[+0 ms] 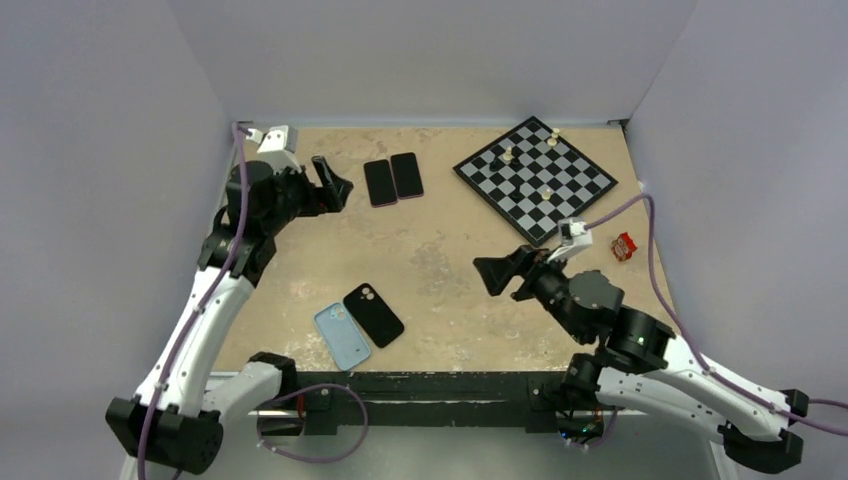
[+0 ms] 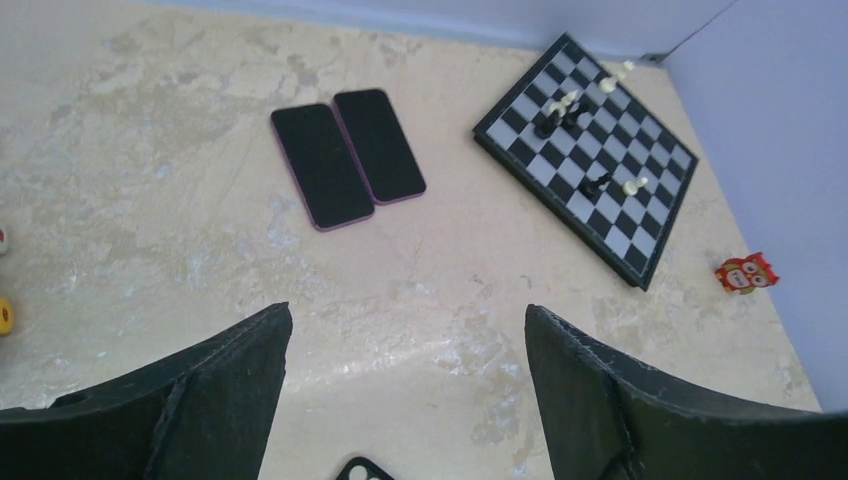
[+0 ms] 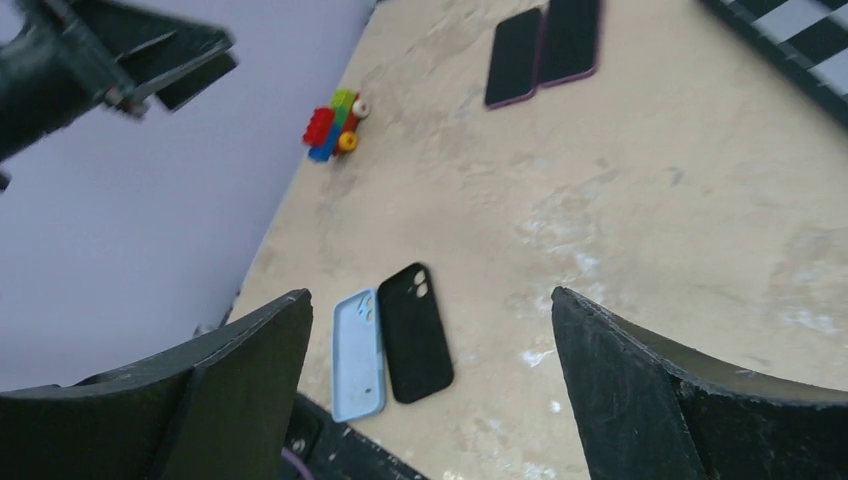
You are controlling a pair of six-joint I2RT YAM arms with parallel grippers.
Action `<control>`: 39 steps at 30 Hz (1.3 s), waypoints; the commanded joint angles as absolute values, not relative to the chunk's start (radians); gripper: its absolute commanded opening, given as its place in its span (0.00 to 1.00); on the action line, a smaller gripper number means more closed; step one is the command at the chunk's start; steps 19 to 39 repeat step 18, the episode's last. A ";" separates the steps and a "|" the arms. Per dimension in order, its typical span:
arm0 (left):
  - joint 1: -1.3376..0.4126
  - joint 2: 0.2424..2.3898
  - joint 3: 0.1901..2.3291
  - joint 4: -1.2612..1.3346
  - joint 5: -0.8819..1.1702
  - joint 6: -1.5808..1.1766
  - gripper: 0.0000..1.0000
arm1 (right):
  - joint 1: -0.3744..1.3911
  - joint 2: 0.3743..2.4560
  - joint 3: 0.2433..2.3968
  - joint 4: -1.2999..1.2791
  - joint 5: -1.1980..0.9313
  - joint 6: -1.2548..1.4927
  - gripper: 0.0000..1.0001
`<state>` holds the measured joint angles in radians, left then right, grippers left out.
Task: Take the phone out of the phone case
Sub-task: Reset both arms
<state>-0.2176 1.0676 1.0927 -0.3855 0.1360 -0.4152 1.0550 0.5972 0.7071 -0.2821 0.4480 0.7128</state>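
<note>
From my console, the left gripper [image 1: 333, 182] hangs over the far-left part of the tan mottled table [image 1: 450, 260]. Its jaws are spread wide, with nothing between them. The small stack of coloured toy bricks [image 3: 333, 112] shows fully only in the right wrist view, sitting by the left wall.

Near the front edge, at about 8 o'clock from the right gripper [image 1: 497, 278], lies the light blue phone case [image 1: 342, 336]. The black phone case [image 1: 373, 314] lies just beside it at its 1 o'clock, long sides roughly parallel. Both lie flat with their camera corners towards the far wall. I cannot tell whether either one has a phone inside.

At 3 o'clock from the left gripper lie the left black-screened phone [image 1: 380, 182] and the right black-screened phone [image 1: 407, 175]. They are side by side, touching or nearly so, screens up, and each shows a pinkish-purple edge. I cannot say whether that edge is a case.

The right gripper hovers right of the table's centre, pointing towards 9 o'clock, jaws wide apart and holding nothing.

At its 1 o'clock, in the far-right corner, sits the black-and-white chessboard [image 1: 535, 178], turned diamond-wise, with a few light and dark pieces on it. A small red toy figure [image 1: 624, 246] lies at 4 o'clock from the board, near the right edge.
</note>
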 commanded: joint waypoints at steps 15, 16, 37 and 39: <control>-0.233 0.323 1.018 -0.387 0.003 -0.410 0.91 | 1.058 0.248 0.847 -0.222 0.659 0.351 0.96; -0.233 0.320 1.030 -0.404 0.003 -0.407 0.91 | 1.058 0.258 0.865 -0.244 0.690 0.365 0.96; -0.233 0.318 1.058 -0.437 0.003 -0.408 0.91 | 1.058 0.287 0.919 -0.308 0.711 0.386 0.96; -0.233 0.318 1.058 -0.437 0.003 -0.408 0.91 | 1.058 0.287 0.919 -0.308 0.711 0.386 0.96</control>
